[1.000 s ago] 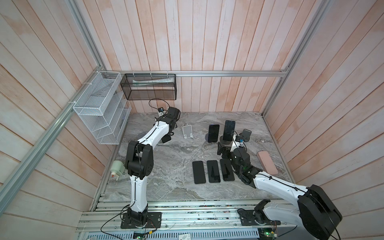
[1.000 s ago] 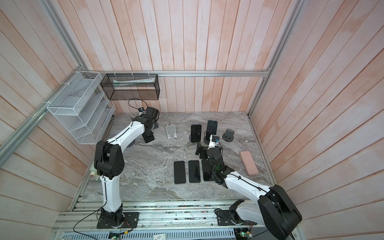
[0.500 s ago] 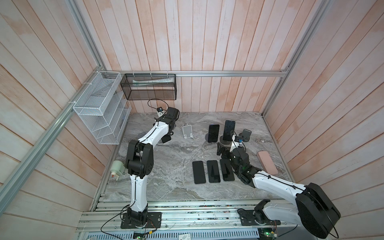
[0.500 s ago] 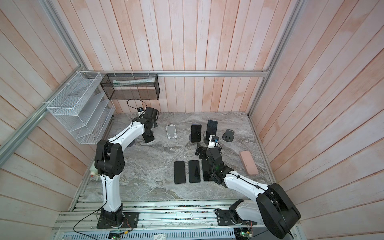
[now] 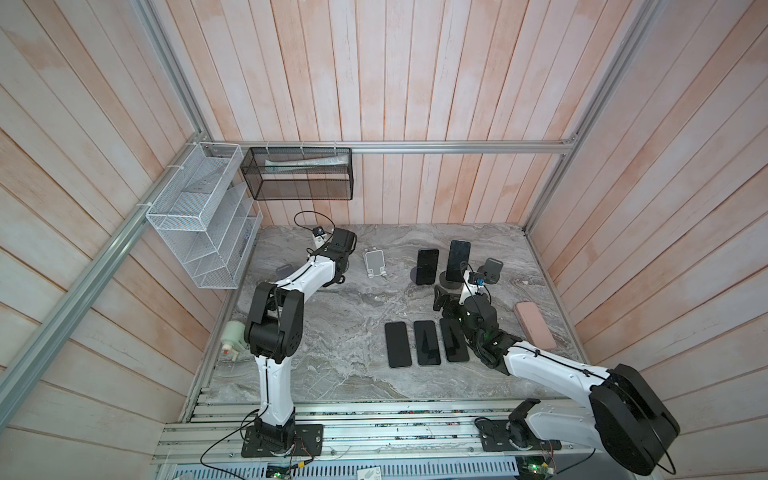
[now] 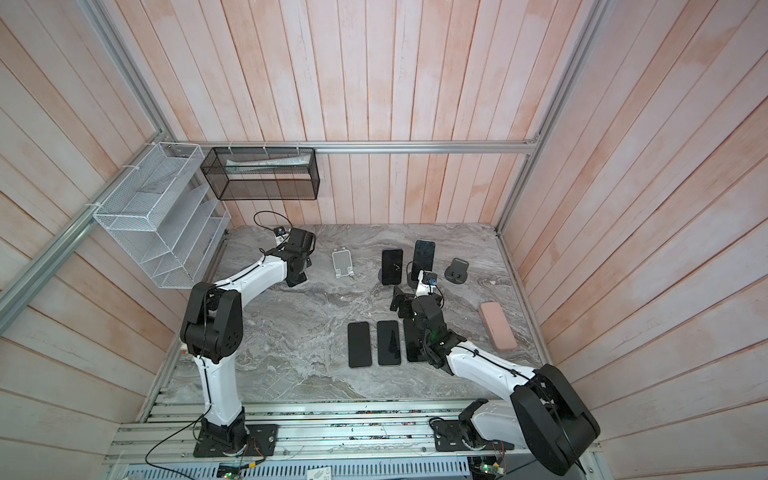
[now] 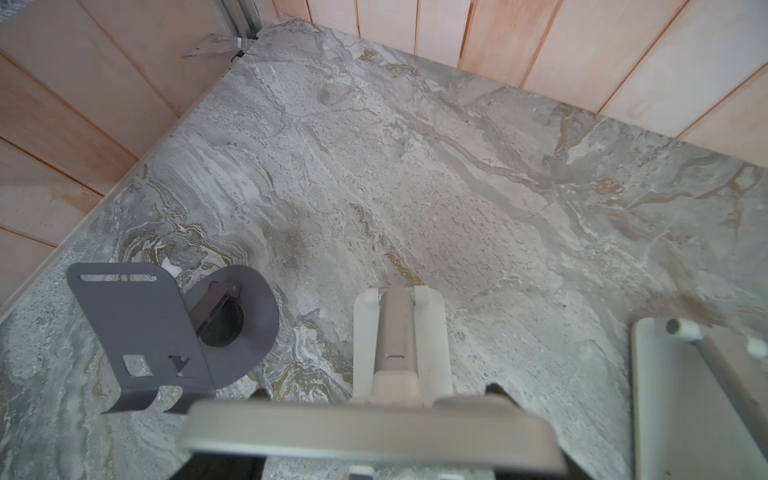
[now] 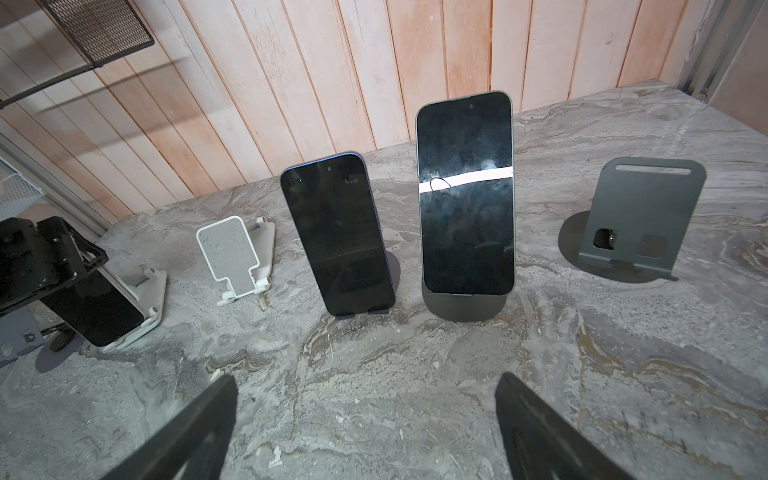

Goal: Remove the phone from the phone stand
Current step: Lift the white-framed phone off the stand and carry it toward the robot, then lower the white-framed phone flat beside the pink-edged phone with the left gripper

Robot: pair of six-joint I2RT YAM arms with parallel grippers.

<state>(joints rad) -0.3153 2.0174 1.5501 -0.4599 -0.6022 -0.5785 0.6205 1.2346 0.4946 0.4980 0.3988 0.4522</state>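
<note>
Your marble tabletop (image 5: 332, 374) looked much as it had a second before: in both top views neither arm had travelled far. The left arm (image 5: 307, 273) reached into the back-left corner, and the right arm (image 5: 540, 365) stood over the row of three flat phones (image 5: 426, 343).

The real change was small. The left claw (image 7: 376, 392) had been drawing in around the phone (image 8: 95, 307), which leaned on its white stand (image 8: 151, 291) beside an empty grey stand (image 7: 141, 336). In the left wrist view the phone's top edge lay blurred across the dark fingertips (image 7: 495, 388), so you could not tell whether the claw had clenched on it or stopped short of contact.

The phone sat on the stand's lip, not yet lifted. I judged you were at the grasp, with the lift to come.

The right claw (image 8: 365, 386) was released, jaws wide, facing two upright phones (image 8: 336, 237) on dark stands.
</note>
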